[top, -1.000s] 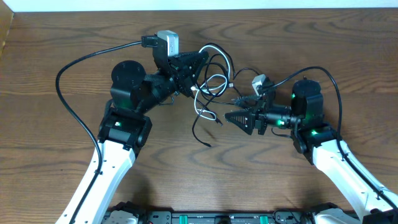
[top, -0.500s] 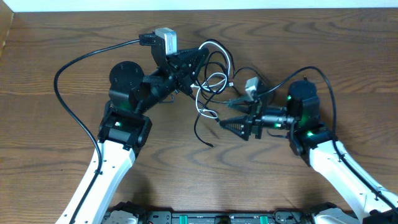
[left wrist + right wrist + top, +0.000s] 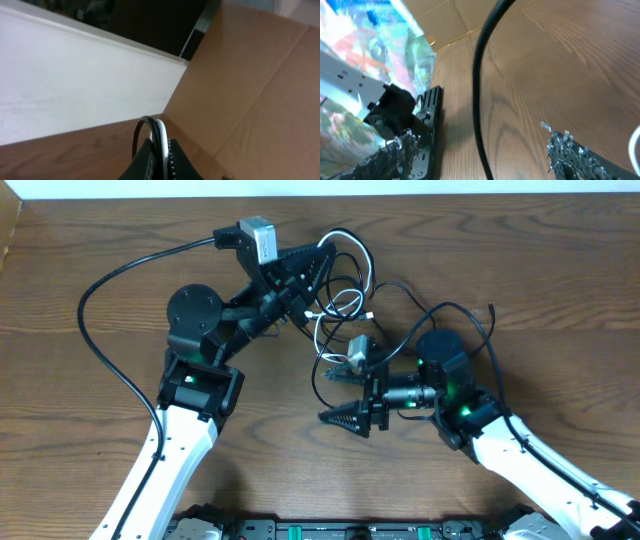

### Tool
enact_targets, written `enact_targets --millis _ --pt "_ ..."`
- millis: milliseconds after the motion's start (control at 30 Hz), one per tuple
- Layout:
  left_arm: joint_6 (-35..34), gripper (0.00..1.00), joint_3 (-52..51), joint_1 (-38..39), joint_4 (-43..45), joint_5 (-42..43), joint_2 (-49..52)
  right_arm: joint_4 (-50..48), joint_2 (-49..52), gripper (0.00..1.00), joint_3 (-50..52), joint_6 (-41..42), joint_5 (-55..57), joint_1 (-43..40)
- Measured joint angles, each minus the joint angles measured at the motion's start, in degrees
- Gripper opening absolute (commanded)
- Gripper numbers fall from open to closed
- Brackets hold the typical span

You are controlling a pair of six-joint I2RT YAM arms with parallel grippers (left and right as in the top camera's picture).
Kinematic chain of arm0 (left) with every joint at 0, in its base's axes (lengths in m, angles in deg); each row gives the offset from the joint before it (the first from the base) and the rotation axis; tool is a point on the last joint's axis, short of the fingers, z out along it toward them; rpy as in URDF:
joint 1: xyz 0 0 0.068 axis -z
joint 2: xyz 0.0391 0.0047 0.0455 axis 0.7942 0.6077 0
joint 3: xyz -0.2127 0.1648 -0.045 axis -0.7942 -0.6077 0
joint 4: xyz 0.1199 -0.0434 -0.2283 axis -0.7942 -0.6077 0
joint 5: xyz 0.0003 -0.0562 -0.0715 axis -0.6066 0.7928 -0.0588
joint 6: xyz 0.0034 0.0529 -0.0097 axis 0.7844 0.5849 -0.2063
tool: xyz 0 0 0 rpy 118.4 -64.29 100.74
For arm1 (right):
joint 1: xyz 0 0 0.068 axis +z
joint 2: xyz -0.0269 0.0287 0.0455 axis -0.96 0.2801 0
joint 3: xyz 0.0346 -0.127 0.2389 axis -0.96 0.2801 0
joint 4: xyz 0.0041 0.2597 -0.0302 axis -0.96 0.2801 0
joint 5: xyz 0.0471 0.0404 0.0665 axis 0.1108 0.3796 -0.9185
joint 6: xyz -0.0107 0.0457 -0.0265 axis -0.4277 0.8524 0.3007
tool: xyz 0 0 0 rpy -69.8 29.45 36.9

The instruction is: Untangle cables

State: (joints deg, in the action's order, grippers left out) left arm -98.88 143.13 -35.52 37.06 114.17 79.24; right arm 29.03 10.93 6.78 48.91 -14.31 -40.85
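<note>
Arm stretched forward, the left tool (image 3: 315,262) clamps the cables (image 3: 162,145). Elbow bent inward, the right tool (image 3: 332,418) gapes wide.

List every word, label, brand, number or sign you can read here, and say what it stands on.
No text can be read in any view.
On the grey camera housing: no legible marking.
On the colourful sheet in the right wrist view: too blurred to read.
On the cables: no print visible.
</note>
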Motion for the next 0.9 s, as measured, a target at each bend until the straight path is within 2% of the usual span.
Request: enact_targets --millis 100,200,233,333,400,633,900 --pt "-0.9 0.08 0.0 0.0 1.7 0.0 0.0 2.9 0.0 0.78 0.0 -2.9 1.7 1.0" --pt "-1.7 0.07 0.0 0.0 2.5 0.0 0.0 5.7 0.1 0.65 0.0 -5.4 4.5 1.7" --pt "-1.8 0.08 0.0 0.0 2.5 0.0 0.0 6.0 0.1 0.58 0.0 -6.3 5.2 1.8" --pt "-1.9 0.07 0.0 0.0 2.5 0.0 0.0 6.1 0.1 0.2 0.0 -7.4 6.5 2.2" --pt "-1.9 0.07 0.0 0.0 2.6 0.0 0.0 6.1 0.1 0.01 0.0 -8.1 7.0 2.6" --pt "-1.9 0.07 0.0 0.0 2.6 0.0 0.0 4.7 0.1 0.01 0.0 -7.9 7.2 3.0" --pt "0.3 0.07 0.0 -0.2 -3.8 0.0 0.0 -9.8 0.1 0.01 0.1 -0.1 4.4 0.9"
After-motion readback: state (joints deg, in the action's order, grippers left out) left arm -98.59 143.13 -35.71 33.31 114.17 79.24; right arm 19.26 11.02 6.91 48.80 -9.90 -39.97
